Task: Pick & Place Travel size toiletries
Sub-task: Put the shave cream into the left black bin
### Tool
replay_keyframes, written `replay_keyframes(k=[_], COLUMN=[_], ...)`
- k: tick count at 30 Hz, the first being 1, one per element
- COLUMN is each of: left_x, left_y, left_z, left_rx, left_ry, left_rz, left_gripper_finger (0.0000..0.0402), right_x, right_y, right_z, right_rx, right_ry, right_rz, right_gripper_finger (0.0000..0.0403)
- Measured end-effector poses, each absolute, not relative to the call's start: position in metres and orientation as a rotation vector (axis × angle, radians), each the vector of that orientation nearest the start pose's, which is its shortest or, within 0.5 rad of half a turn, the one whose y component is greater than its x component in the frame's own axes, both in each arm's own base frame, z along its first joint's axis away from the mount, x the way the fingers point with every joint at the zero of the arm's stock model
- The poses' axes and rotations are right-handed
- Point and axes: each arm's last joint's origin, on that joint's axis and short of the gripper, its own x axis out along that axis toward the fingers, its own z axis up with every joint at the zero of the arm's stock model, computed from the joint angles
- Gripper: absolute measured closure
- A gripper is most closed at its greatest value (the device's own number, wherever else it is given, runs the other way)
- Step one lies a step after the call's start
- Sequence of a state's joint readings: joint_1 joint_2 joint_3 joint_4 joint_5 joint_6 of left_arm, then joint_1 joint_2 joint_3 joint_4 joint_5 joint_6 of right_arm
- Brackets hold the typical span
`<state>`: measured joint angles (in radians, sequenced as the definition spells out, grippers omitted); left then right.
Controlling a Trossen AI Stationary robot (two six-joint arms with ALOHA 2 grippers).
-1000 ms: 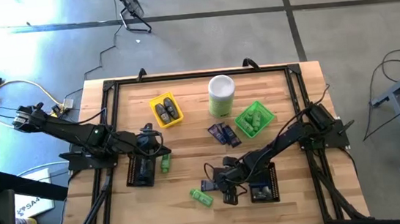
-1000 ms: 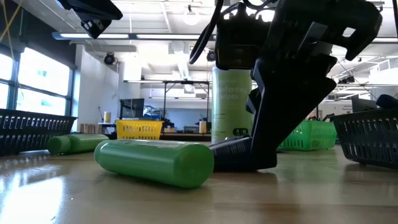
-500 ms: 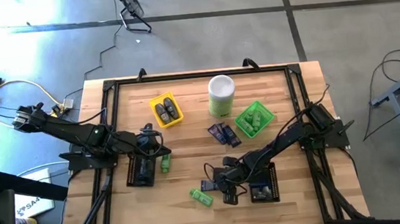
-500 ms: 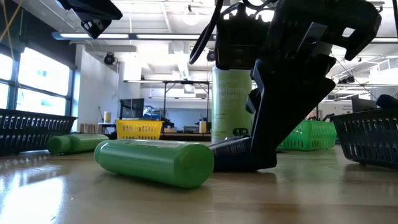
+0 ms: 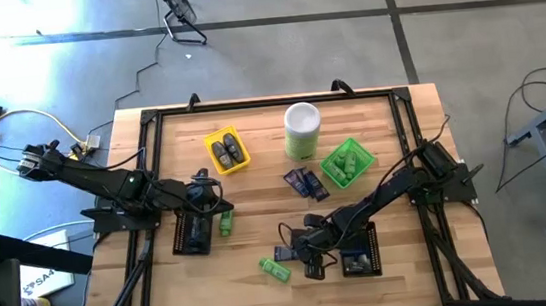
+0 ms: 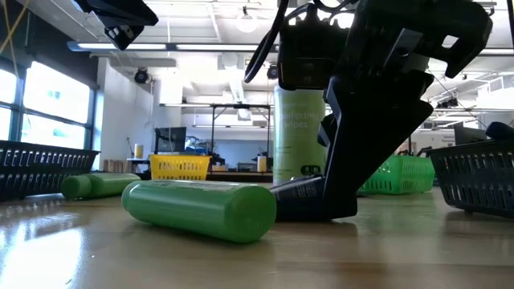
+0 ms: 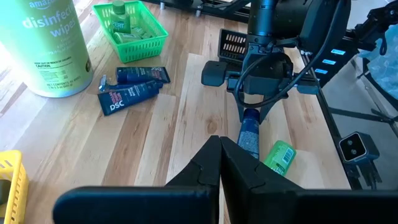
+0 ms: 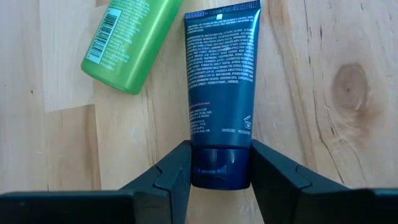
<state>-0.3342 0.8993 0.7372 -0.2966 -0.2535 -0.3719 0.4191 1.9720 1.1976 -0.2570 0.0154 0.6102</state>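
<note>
A dark navy tube (image 8: 219,74) lies flat on the wooden table near the front middle, and my right gripper (image 8: 221,177) is shut on its cap end. A bright green mini bottle (image 8: 130,40) lies just beside the tube, apart from it. In the high view my right gripper (image 5: 298,245) sits left of the right-hand black mesh tray (image 5: 360,255). My left gripper (image 7: 221,165) is shut and empty, raised over the left-hand black tray (image 5: 192,234). Beside that tray rests another green bottle (image 5: 226,222). My right gripper pinches the tube's dark cap (image 8: 219,169) between its two fingers (image 8: 177,171), one on each side. The fingers slant down from the table's right, in line with the tube, which stretches away from them. The tube lies on the table (image 6: 299,197).
Navy tubes lie mid-table. Behind them stand the tall pale-green canister (image 5: 302,130), a green tray (image 5: 346,162) with green items and a yellow tray (image 5: 226,149) with dark pieces. A black frame runs around the table's edges.
</note>
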Motion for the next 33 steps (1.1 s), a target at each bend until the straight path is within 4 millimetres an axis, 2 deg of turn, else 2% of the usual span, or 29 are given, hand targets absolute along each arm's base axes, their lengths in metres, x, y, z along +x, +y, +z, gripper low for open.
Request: replay_keyframes(k=[16, 20, 28, 33], left_x=[0.1883, 0.1882, 0.1883, 0.1887], left_y=[-0.0575, -0.0575, -0.0570, -0.0551], left_z=[0.2837, 0.2838, 0.2839, 0.2901], left_rx=[-0.227, -0.227, -0.224, -0.213], left_ry=[0.466, 0.465, 0.460, 0.425], left_rz=[0.007, 0.007, 0.023, 0.086], left_gripper_finger=[0.0397, 0.0364, 0.0265, 0.0246], right_x=[0.3564, 0.3564, 0.3566, 0.3598], right_y=[0.1580, 0.1580, 0.1567, 0.1483], right_z=[0.1351, 0.1351, 0.1363, 0.1396], right_rx=[0.324, 0.324, 0.326, 0.353], right_ry=[1.078, 1.078, 1.079, 1.083], right_rz=[0.042, 0.042, 0.045, 0.061], right_gripper_finger=[0.0264, 0.0265, 0.0268, 0.0270])
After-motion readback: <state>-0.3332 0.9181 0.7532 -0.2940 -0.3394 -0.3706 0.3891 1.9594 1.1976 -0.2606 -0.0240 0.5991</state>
